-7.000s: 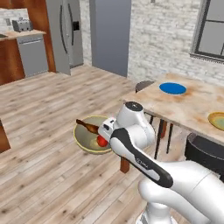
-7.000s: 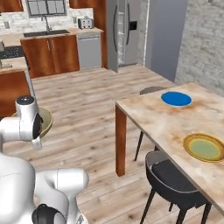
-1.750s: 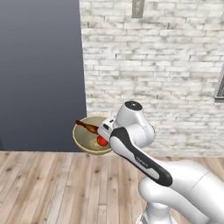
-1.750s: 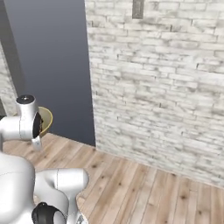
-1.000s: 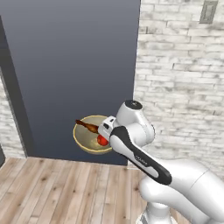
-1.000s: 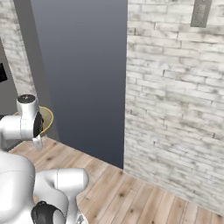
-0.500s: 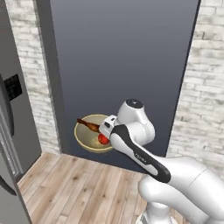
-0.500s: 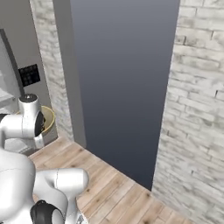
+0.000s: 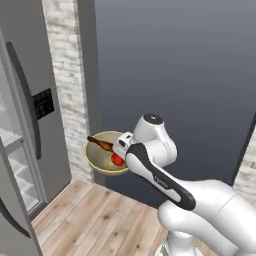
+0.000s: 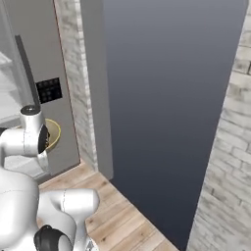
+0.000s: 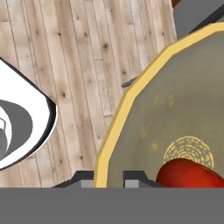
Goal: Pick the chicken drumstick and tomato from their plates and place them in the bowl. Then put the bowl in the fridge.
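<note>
My gripper [image 9: 122, 146] is shut on the near rim of the olive-tan bowl [image 9: 102, 162] and holds it level in the air at chest height. The red tomato [image 9: 117, 159] lies inside the bowl. The dark reddish-brown chicken drumstick [image 9: 100, 144] lies across its far rim. In the hand view the yellow rim of the bowl [image 11: 131, 94] runs between the tips of my gripper [image 11: 110, 178], with the tomato [image 11: 192, 173] inside. The grey fridge [image 9: 40, 100] stands to the left, and its glass shelves [image 9: 12, 150] show. Part of the bowl [image 10: 53, 133] peeks from behind my wrist, before the fridge [image 10: 44, 73]. The plates are out of view.
A long dark curved handle [image 9: 22, 95] and a black dispenser panel [image 9: 44, 102] sit on the fridge door. A tall dark grey panel [image 9: 175, 75] stands straight ahead, with white brick wall [image 10: 225, 162] at the right. Wooden floor [image 9: 100, 220] lies below.
The whole picture has swung sideways, so the base has turned. The fridge has come further into view at the left. The bowl stays held in the same place before my arm.
</note>
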